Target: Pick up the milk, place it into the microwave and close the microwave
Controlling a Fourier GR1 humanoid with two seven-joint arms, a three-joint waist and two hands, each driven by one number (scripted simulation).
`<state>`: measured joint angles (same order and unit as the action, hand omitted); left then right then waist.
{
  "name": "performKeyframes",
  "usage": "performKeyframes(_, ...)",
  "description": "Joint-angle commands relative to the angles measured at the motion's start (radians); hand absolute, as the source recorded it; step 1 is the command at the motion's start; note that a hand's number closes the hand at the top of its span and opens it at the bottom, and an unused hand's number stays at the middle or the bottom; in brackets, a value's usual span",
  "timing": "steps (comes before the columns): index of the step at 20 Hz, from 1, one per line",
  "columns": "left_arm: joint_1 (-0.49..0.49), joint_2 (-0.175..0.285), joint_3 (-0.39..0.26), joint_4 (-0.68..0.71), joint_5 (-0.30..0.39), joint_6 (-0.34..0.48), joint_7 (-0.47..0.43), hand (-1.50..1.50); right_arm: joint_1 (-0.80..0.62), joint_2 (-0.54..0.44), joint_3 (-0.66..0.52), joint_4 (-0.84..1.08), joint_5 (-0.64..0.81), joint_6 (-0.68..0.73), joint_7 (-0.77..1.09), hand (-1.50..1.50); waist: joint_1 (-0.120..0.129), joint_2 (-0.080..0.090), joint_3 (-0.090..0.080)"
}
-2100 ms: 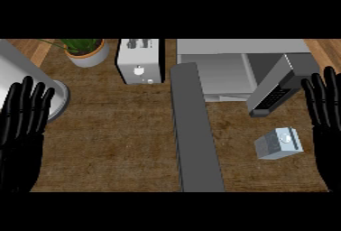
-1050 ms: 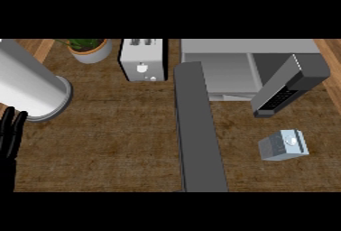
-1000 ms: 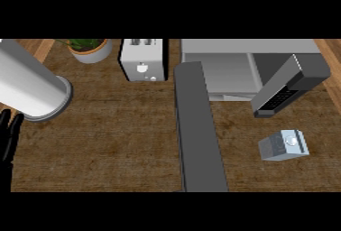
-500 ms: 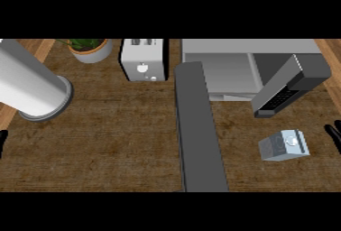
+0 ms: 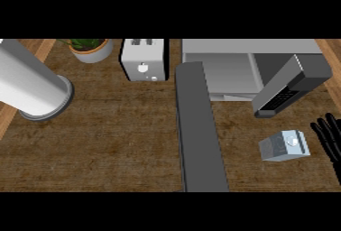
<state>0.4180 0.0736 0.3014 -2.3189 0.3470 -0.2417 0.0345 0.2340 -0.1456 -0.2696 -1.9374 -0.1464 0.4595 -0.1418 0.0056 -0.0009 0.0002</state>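
The milk [image 5: 283, 145], a small pale grey carton with a round cap, lies on the wooden counter at the right. My right hand [image 5: 328, 137] shows at the right edge beside it, fingers straight and spread, a short gap away from the carton. The microwave [image 5: 240, 67] stands at the back right with its dark door [image 5: 288, 88] swung open toward the front. My left hand is out of sight.
A long grey bar [image 5: 198, 131] runs front to back through the middle of the counter. A white toaster [image 5: 143, 60] and a potted plant [image 5: 89, 47] stand at the back. A large grey cylinder [image 5: 30, 85] fills the left side.
The right hand has come further in from the right edge toward the milk. The left hand's fingers, seen at the left edge a second ago, have left the view.
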Motion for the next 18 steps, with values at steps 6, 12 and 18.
performKeyframes(6,0.052,-0.033,0.043,-0.035,0.029,-0.070,-0.002,-1.50,-0.115,-0.044,-0.086,0.337,0.100,-0.024,-0.170,-1.50,0.002,0.000,0.000)
performKeyframes(12,0.049,-0.070,0.059,0.017,0.009,-0.111,-0.041,-1.50,-0.130,-0.069,-0.094,0.563,0.181,-0.013,-0.375,-1.50,0.001,0.001,0.000)
performKeyframes(18,0.017,-0.057,0.097,-0.046,0.030,-0.085,0.032,-1.50,-0.204,-0.127,-0.104,0.761,0.209,0.010,-0.486,-1.50,0.001,0.001,0.000)
